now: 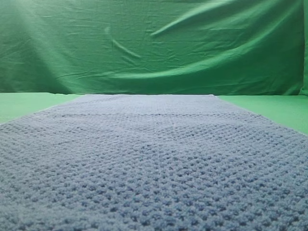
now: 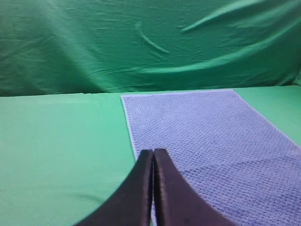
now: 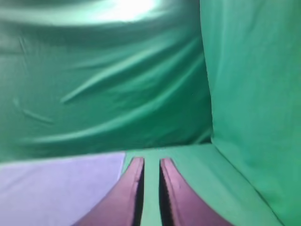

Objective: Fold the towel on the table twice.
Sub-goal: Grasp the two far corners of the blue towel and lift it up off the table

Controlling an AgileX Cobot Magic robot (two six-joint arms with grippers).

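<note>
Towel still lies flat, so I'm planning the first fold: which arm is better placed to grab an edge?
Probably left. Its shut end effector sits over the towel's left edge; the right end effector points at bare table beside the towel.

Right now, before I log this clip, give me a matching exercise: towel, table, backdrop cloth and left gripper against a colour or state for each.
Things:
1. towel
2. table
3. backdrop cloth
4. left gripper

States:
A. green, wrinkled, hanging behind the scene
B. dark fingers shut, tips meeting at the towel's left edge
C. blue-grey waffle knit, lying flat and unfolded
D. smooth bright green, bare beside the towel

Pairs: 1-C, 2-D, 3-A, 4-B
</note>
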